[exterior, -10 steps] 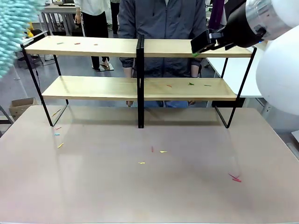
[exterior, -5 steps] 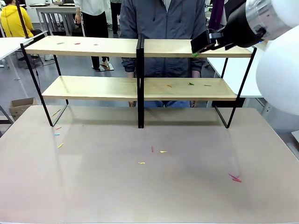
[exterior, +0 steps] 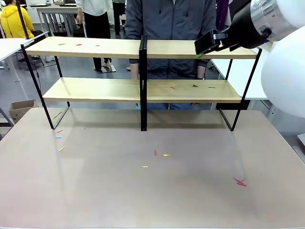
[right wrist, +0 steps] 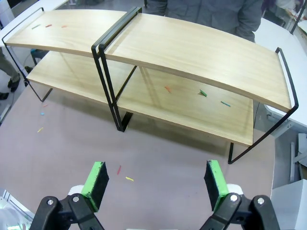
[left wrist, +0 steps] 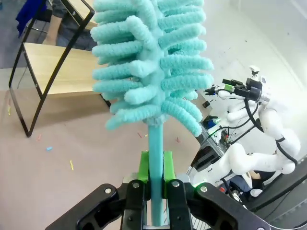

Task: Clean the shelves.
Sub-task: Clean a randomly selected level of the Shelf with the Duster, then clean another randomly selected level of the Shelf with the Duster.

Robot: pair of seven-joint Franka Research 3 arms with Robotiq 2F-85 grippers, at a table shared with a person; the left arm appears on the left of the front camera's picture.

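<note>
Checking in from the remote station. The shelves [exterior: 95, 47] stand along the far edge of the tabletop [exterior: 143, 200], with a person [exterior: 171, 24] right behind them. There are a few coloured scraps [exterior: 78, 44] on the top board near its left end, and a few more scraps [exterior: 194, 86] on the right half of the lower board. Others lie loose on the tabletop in front.

My left gripper [left wrist: 152, 184] is clamped tight on the handle of a fluffy teal duster [left wrist: 151, 62]. The right gripper [right wrist: 157, 184] has its jaws wide apart, with nothing between them.

A second ago the duster's head hung by the shelves' top left corner. It's since swung away from there. The right arm hasn't budged.
</note>
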